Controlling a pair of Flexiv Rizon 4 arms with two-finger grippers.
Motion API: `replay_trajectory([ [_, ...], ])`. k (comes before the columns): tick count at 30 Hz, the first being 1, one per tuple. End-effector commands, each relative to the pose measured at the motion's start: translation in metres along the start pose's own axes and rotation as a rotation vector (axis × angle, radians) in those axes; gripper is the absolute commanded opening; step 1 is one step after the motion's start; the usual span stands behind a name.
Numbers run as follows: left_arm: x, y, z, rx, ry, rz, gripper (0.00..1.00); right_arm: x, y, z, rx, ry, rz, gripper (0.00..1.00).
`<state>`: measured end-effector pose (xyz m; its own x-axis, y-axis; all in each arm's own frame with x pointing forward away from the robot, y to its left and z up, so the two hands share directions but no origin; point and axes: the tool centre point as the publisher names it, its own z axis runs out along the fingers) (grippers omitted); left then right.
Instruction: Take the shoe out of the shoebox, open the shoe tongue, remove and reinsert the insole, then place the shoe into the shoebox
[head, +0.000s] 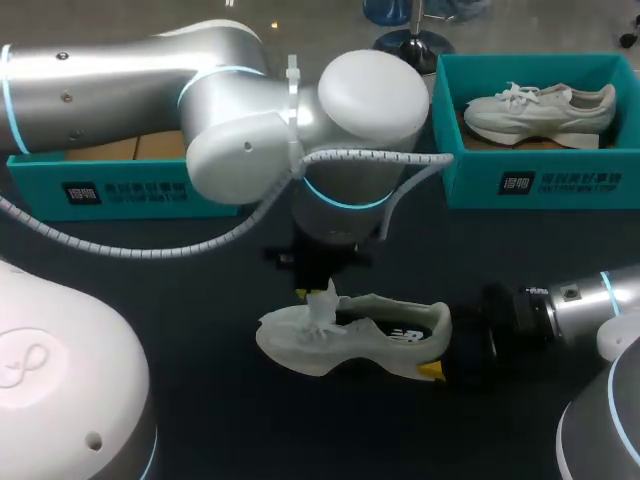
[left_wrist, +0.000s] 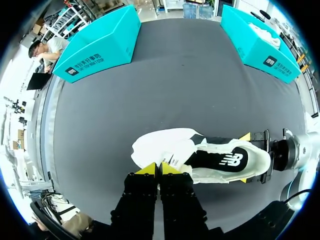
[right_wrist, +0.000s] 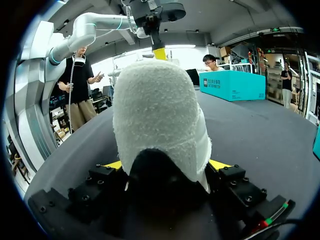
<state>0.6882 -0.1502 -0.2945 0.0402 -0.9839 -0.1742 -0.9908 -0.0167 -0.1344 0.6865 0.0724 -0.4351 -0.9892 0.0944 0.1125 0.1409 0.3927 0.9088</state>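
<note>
A white shoe (head: 350, 335) lies on its sole in the middle of the black table, toe to the left. My left gripper (head: 322, 300) comes down from above, shut on the shoe's raised tongue (left_wrist: 172, 150). In the left wrist view its yellow tips (left_wrist: 160, 168) press together at the tongue's edge. My right gripper (head: 438, 352) lies low on the table at the shoe's heel. The right wrist view shows its two fingers (right_wrist: 114, 165) against both sides of the heel (right_wrist: 160, 110), gripping it. The left gripper (right_wrist: 159, 52) shows above the shoe there.
A teal shoebox (head: 540, 185) at the back right holds a second white shoe (head: 540, 108). Another teal box (head: 120, 185) stands at the back left, partly behind my left arm. Bare black table lies between the boxes and the shoe.
</note>
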Motion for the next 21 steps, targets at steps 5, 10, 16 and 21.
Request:
replay_trajectory([
  [5, -0.020, -0.001, 0.002, -0.041, 0.123, -0.006, 0.30, 0.002, -0.008, 0.003, 0.003, 0.000, 0.002, 0.00],
  [10, -0.018, -0.001, 0.003, -0.082, 0.164, -0.008, 0.43, 0.002, -0.008, 0.003, 0.003, 0.000, 0.002, 0.00],
  [16, -0.009, -0.001, 0.004, -0.103, 0.184, -0.001, 0.41, 0.002, -0.008, 0.003, 0.003, 0.000, 0.002, 0.00],
  [21, 0.001, 0.003, 0.012, -0.118, 0.177, 0.012, 0.40, 0.002, -0.008, 0.003, 0.003, 0.000, 0.002, 0.00],
])
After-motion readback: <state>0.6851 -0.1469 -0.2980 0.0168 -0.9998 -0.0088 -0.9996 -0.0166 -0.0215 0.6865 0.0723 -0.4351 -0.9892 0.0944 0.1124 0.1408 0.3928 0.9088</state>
